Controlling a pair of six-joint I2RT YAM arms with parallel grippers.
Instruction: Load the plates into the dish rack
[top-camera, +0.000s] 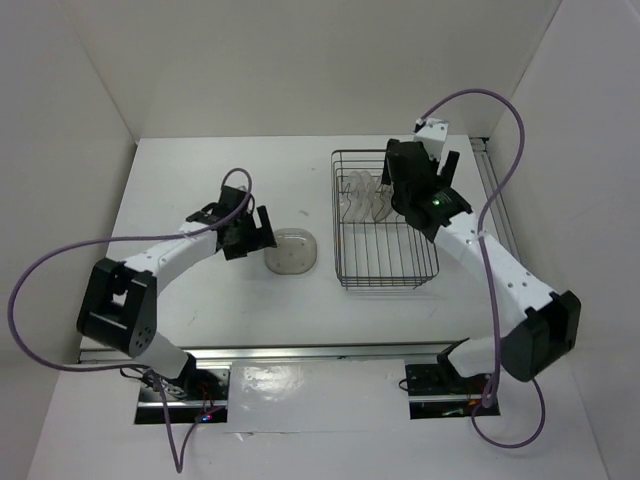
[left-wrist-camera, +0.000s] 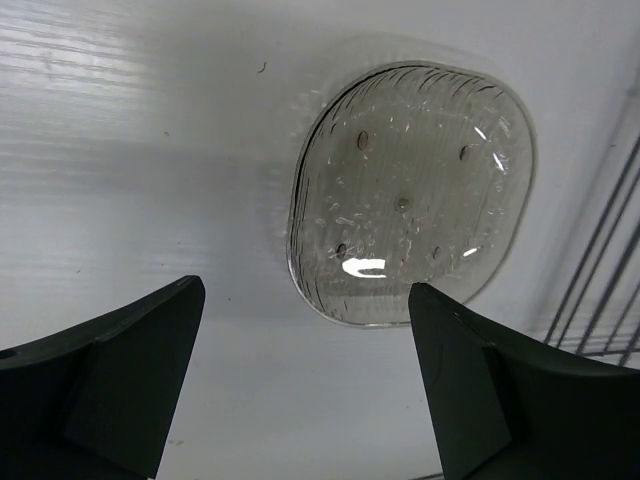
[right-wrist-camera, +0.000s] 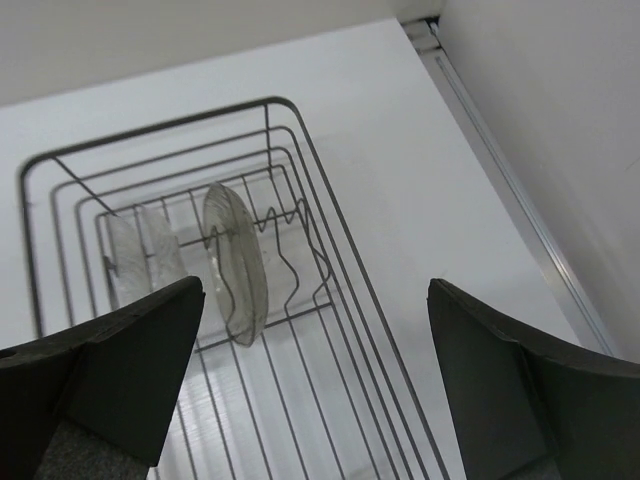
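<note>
Top view: one smoky grey plate (left-wrist-camera: 410, 190) lies flat on the white table (top-camera: 200, 180), just beside the dish rack (top-camera: 395, 255), at about 9 o'clock from the rack's near half. The left gripper (left-wrist-camera: 308, 290) hovers at the plate's 9 to 10 o'clock side, fingers spread wide and holding nothing. The wrist view shows the plate ahead of the fingertips, not between them. The right gripper (right-wrist-camera: 318, 290) hangs over the rack's 1 o'clock corner, also spread and empty. The racked plates (right-wrist-camera: 235, 262) stand on edge between prongs toward the rack's 11 o'clock corner: at least two, exact count not readable. Judgement: the last loose plate is yet to be picked up. Risks: the plate sits flush on the table with only a low rim, so closing fingers may skid off the slick plastic. They may also shove the plate toward 3 o'clock into the rack wall. A shallow edge pinch could let it swing or drop in transit. At insertion it could knock the standing plates or catch a prong. The right arm above the rack may crowd the left arm's approach.
</note>
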